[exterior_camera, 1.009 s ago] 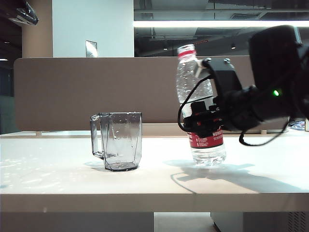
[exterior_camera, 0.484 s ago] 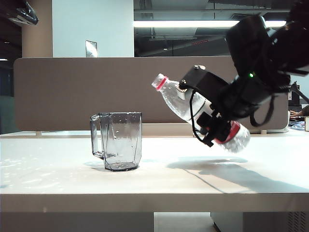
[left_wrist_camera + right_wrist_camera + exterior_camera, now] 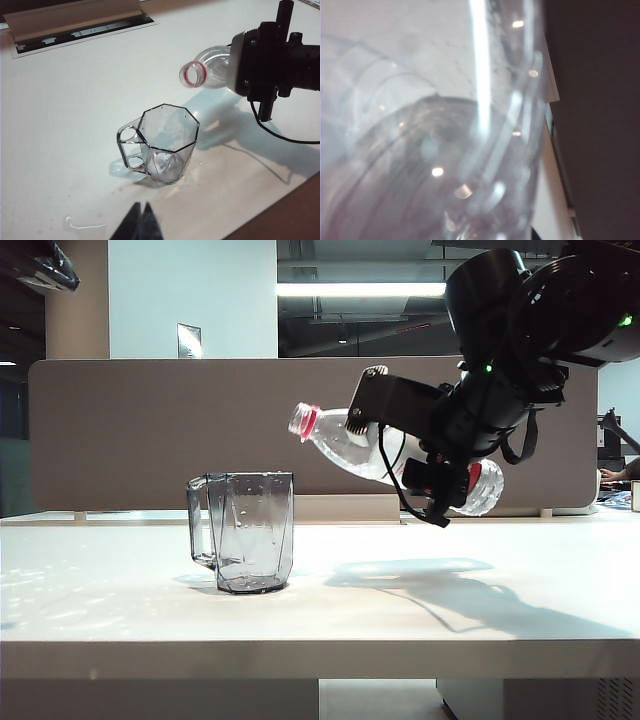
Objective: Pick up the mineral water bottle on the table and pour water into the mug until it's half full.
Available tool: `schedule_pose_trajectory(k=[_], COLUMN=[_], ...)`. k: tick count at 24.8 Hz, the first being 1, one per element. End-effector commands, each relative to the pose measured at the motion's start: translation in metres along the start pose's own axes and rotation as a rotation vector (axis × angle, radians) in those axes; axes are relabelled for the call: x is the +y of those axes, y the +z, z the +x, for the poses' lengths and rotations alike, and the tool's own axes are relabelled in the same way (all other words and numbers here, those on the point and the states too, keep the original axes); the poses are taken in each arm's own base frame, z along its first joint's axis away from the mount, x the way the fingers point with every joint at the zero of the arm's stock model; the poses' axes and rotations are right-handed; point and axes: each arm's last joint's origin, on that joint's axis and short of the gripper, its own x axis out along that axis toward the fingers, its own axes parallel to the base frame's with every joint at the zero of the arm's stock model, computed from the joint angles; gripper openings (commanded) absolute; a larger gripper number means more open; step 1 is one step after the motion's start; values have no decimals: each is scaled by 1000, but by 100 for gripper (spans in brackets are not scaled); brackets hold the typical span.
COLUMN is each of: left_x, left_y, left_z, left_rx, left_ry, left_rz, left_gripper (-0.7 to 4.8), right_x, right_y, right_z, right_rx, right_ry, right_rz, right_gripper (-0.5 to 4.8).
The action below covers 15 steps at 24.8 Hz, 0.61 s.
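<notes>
Mineral water bottle (image 3: 345, 446) tilted in right gripper (image 3: 432, 478), above table (image 3: 320, 610).

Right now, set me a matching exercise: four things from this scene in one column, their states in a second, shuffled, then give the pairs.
Things:
1. mineral water bottle
2. mug
3. left gripper
4. right gripper

States:
A. standing upright on the table
B. shut, held high, away from the mug
C. tilted, open mouth toward the mug
D. clamped round the bottle's labelled part

Pairs: 1-C, 2-A, 3-B, 4-D
</notes>
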Motion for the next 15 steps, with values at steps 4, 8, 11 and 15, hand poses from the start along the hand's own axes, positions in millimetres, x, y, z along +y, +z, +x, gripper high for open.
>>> schedule_pose_trajectory(k=[4, 8, 11, 15], left_x=[0, 0, 0, 0], left_y=[2, 2, 2, 2], left_z=[-1, -1, -1, -1], left_rx=[-15, -14, -14, -14], left_ry=[-4, -4, -4, -4], left_rz=[1, 1, 1, 1], left_gripper=[-1, -1, -1, -1], right_x=[-9, -7, -8, -8], right_y=[10, 15, 16, 16], right_z=[-4, -5, -5, -5], right_rx=[-34, -49, -51, -46], right_ry=[-63, -72, -78, -86], right_rz=[-98, -199, -230, -284], right_gripper=[229, 229, 229, 229])
